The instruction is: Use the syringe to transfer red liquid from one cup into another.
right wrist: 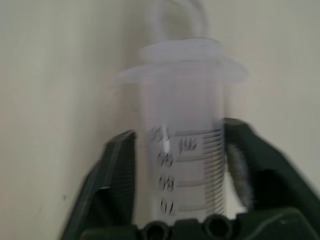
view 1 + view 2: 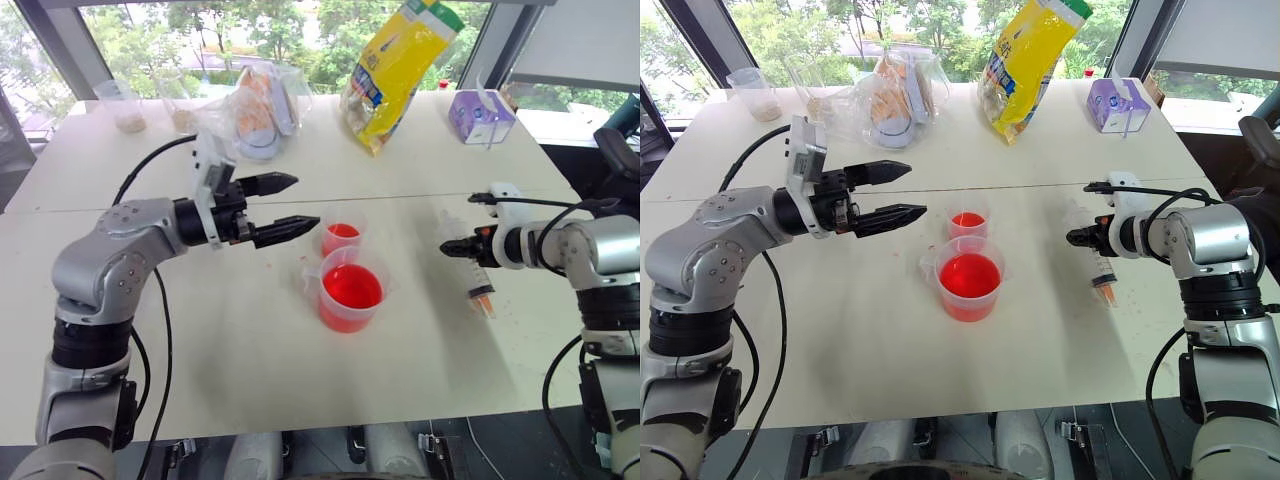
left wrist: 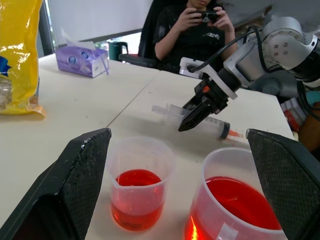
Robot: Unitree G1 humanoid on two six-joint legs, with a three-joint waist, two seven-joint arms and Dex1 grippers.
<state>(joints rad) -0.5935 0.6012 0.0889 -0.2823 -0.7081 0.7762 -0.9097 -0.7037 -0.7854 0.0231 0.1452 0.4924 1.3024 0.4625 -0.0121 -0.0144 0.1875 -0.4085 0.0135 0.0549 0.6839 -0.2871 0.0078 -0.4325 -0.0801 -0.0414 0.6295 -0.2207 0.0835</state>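
A white surface (image 2: pixel 250 350) runs the full width of the view. At its far left corner stand two small clear cups (image 2: pixel 125 105) holding a pale brown filling, and next to them lies a crumpled clear plastic bag (image 2: pixel 255 110).

On the left, the left gripper (image 2: pixel 305 202) hovers above the surface, pointing sideways toward the middle. Its jaws are spread wide apart with nothing between them.

Just to its right, near the middle, stand the two task cups. The small plain clear plastic cup (image 2: pixel 343 238) is the farther one and holds a shallow layer of red liquid. Right in front of it, nearly touching, is the larger clear plastic measuring beaker (image 2: pixel 351 290) with a spout and side handle, holding bright translucent red liquid (image 2: pixel 351 288) to a good depth.

Behind them, at the far edge, a tall yellow snack bag (image 2: pixel 395 70) leans upright. A small purple tissue box (image 2: pixel 480 115) sits further right.

On the right, well apart from the cups, the large clear plastic syringe (image 2: pixel 479 282) lies flat on the surface, its small orange-red tip pointing toward the near edge. The right gripper (image 2: pixel 447 247) is down at its graduated barrel. Whether its jaws are clamping the barrel or have let go cannot be told.

Beyond the surface on that side, a seated person (image 3: pixel 200 30) holds a dark device in both hands.
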